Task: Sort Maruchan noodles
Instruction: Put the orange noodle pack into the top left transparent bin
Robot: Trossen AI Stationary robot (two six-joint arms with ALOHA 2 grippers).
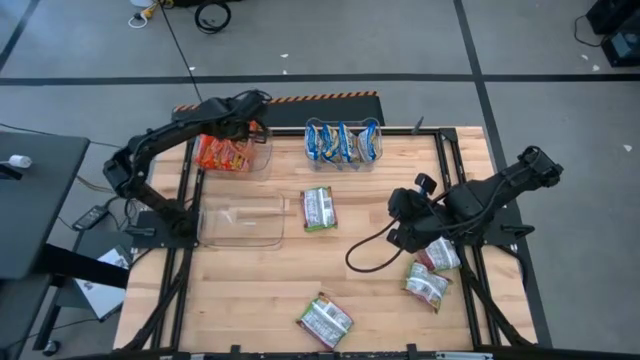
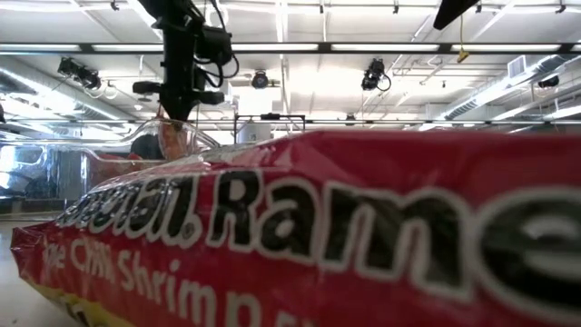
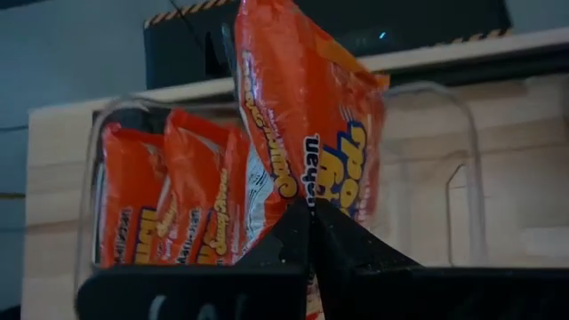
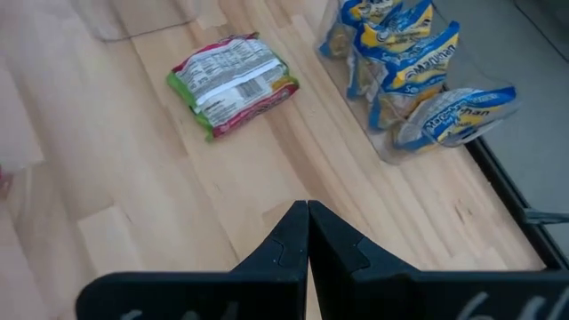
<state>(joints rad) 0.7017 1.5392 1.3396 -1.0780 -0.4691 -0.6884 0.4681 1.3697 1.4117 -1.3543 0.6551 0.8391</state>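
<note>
My left gripper (image 1: 248, 131) (image 3: 309, 206) is over the far-left clear bin (image 1: 264, 160) and is shut on an orange-red noodle packet (image 3: 302, 107). More orange-red packets (image 3: 169, 196) stand on edge in that bin. Blue-and-yellow packets (image 1: 343, 142) (image 4: 418, 62) stand in the far middle bin. Green-and-white packets lie flat on the table: one mid-table (image 1: 319, 208) (image 4: 233, 80), one at the near edge (image 1: 325, 320), two at the right (image 1: 430, 272). My right gripper (image 1: 398, 207) (image 4: 308, 209) hovers shut and empty right of centre. My left gripper pinches the orange-red packet between its two fingers at one end (image 3: 298, 182), coming from above and pointing down. The packet hangs below the fingers, upright, beside the other packets at the bin; whether its lower end rests on anything, I cannot tell.
An empty clear bin (image 1: 242, 222) sits near the left arm's base. A red packet (image 2: 300, 236) lies right before the low camera and blocks most of that view. A black cable (image 1: 365, 250) hangs in a loop from the right arm, above the table. Bare wood lies in the middle.
</note>
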